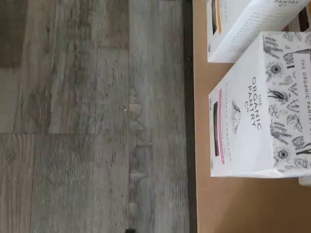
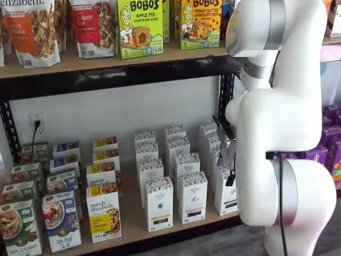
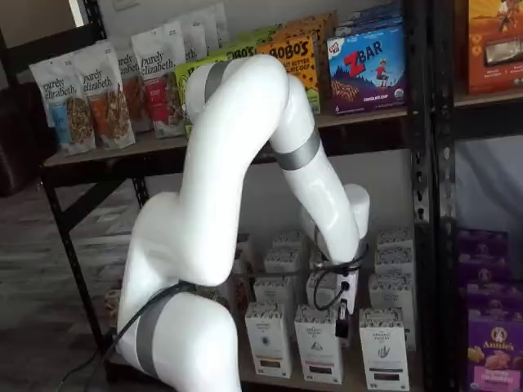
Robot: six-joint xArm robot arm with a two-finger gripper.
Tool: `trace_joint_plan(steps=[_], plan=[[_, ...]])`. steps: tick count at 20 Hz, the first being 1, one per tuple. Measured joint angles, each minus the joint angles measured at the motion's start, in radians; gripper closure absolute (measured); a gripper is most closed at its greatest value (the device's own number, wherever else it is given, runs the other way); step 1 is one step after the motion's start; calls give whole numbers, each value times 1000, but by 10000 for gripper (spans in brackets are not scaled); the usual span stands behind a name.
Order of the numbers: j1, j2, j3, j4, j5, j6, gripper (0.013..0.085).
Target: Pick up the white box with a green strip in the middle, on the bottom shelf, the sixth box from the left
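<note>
Where the tan counter (image 2: pixel 130 210) of the bottom shelf runs out toward the rack's right post, the white box (image 2: pixel 225 195) stands at the front of the last column of white cartons, partly hidden by the white arm (image 2: pixel 277 122) in one shelf view and fully shown in the other (image 3: pixel 382 349). Its front strip is small and dark, and the colour is hard to make out at this size. Just beside the white box, toward the middle of the shelf, stands a like carton with a reddish strip (image 2: pixel 192 197), and beyond that one a carton with a yellowish strip (image 2: pixel 159 205). The jaws hang just in front of the white box, on the side of the reddish-strip carton; only the black fingers (image 3: pixel 341 320) show, side-on below the white body, so it cannot be told whether they are parted, and nothing is seen in their hold. From the wrist view, the reddish-strip carton (image 1: pixel 252 109) and the yellowish-strip carton (image 1: pixel 243 26) stand on the counter (image 1: pixel 233 204), whose black rail (image 1: pixel 189 121) borders grey floor planks (image 1: pixel 97 121).
</note>
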Motion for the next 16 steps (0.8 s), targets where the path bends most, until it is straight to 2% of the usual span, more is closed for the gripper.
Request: trace_joint_plan(steps=[1, 2, 3, 4, 7, 9, 12, 16], plan=[[-4, 3, -11, -39, 19, 35, 130], [-13, 11, -36, -106, 52, 88, 130], [-17, 17, -52, -130, 65, 108, 130], [-19, 22, -63, -130, 70, 107, 130], [-20, 30, -78, -106, 68, 87, 130], [-13, 38, -81, -67, 39, 56, 130], [-3, 57, -93, 18, -8, -14, 130], [6, 104, -122, 77, -88, -71, 130]])
